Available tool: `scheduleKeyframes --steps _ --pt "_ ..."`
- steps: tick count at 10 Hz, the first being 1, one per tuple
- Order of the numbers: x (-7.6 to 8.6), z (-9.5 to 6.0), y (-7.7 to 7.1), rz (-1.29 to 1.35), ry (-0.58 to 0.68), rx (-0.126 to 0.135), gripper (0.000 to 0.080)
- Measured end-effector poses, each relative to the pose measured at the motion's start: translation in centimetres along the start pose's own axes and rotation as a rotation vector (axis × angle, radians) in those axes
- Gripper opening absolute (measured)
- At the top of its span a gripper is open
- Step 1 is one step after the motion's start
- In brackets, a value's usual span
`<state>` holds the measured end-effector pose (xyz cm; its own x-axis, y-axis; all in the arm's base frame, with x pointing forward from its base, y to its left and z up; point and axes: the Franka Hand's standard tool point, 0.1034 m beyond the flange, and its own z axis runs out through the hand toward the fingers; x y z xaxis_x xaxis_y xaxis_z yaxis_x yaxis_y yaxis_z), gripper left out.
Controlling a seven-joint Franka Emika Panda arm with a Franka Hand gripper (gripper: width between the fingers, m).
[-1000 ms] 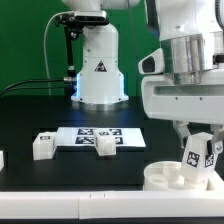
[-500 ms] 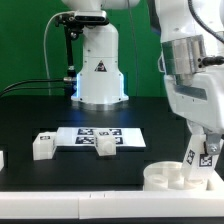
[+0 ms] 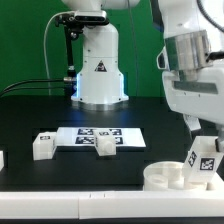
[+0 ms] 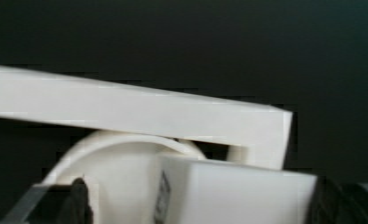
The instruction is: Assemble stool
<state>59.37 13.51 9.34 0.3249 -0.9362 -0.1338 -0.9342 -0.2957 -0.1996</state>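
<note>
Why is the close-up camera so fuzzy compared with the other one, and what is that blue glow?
Wrist view: the seat and leg sit so near the lens that they blur into soft white shapes. Exterior view: sharper and evenly lit, and the marker board shows distinct tags. There, a blue glow rims the foot of the robot base.

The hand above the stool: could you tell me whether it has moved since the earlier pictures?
Yes: the hand has risen slightly, away from the seat, and opened off the upright leg.
</note>
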Motion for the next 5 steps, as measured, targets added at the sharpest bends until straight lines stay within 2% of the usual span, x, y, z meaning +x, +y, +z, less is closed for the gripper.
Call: scheduleKeyframes --steps 1,5 --pt "0.00 -0.13 -0.07 -0.155 0.005 -0.001 0.0644" --pt "0.03 -0.03 0.05 -0.410 0.007 -0.009 0.0649"
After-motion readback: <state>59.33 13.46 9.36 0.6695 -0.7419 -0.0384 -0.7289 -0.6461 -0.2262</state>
